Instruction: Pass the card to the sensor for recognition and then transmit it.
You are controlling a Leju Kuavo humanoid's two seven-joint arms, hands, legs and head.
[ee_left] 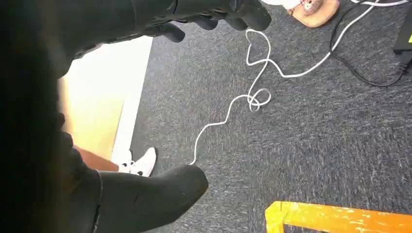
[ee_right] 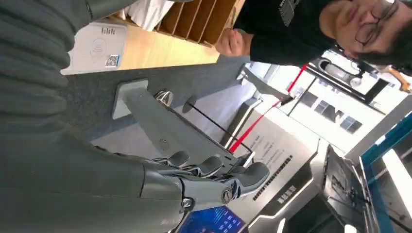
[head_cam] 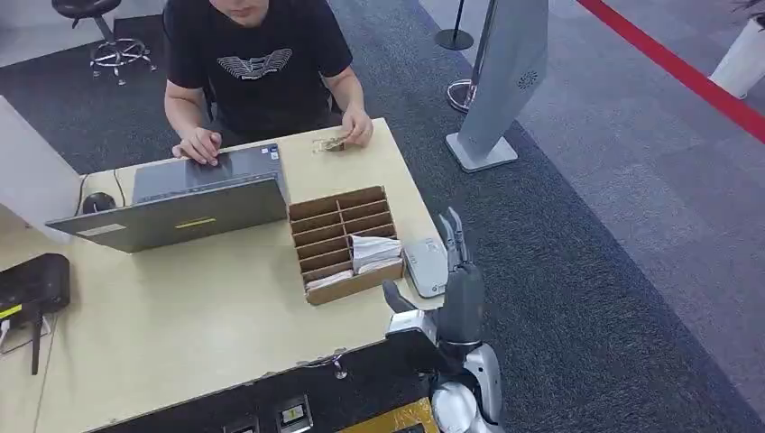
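Pale wood bench point(head_cam: 180, 316), brown cardboard divider box point(head_cam: 341, 242), grey laptop point(head_cam: 194, 198), white sensor point(head_cam: 426, 266), possibly off-white; dark grey carpet point(head_cam: 586, 271).

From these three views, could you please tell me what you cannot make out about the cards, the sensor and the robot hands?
- Cards in the cardboard organizer: head view, too small to read or count.
- Sensor: head view, markings too small; right wrist view, partly cut off by the right robot hand.
- Item under the person's hand: head view, too small to identify.
- Left robot hand: left wrist view, dark and close, finger pose unclear.
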